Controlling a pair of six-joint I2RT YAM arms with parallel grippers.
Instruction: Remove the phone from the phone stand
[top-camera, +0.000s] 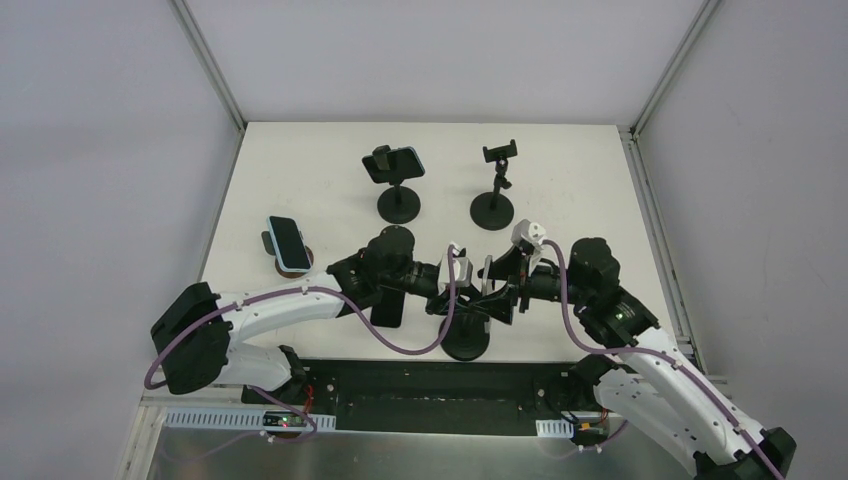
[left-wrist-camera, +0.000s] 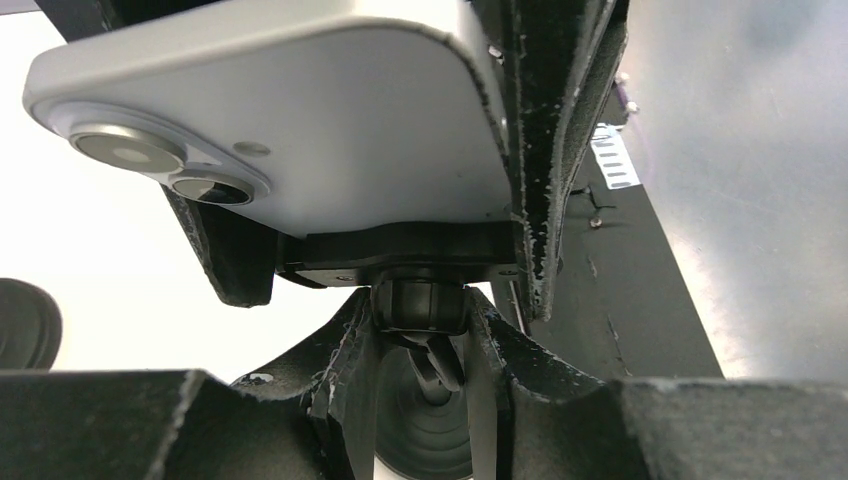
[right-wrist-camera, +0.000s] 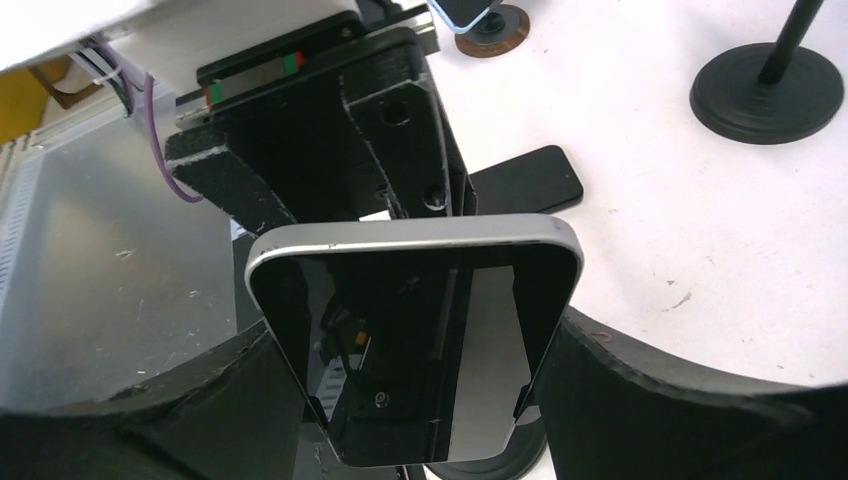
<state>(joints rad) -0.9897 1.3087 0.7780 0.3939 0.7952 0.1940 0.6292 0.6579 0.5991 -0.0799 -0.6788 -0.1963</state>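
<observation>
I've got my left gripper (left-wrist-camera: 420, 340) clamped around the neck of the phone stand (left-wrist-camera: 400, 248) to steady it, so my right gripper (right-wrist-camera: 420, 400), pinching the phone (right-wrist-camera: 415, 330) between its fingers, can pull it free.

left claw (top-camera: 456, 300) — gripping | right claw (top-camera: 500, 290) — gripping | arms angled inward

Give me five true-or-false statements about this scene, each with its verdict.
1. The near phone sits in the clamp of the near stand. True.
2. The rear right stand holds a phone. False: its clamp is empty.
3. A black phone lies flat on the table. True.
4. The blue-cased phone lies flat on the table. False: it is on the stand with the brown base.
5. The near phone's back shows two camera lenses. True.
</observation>
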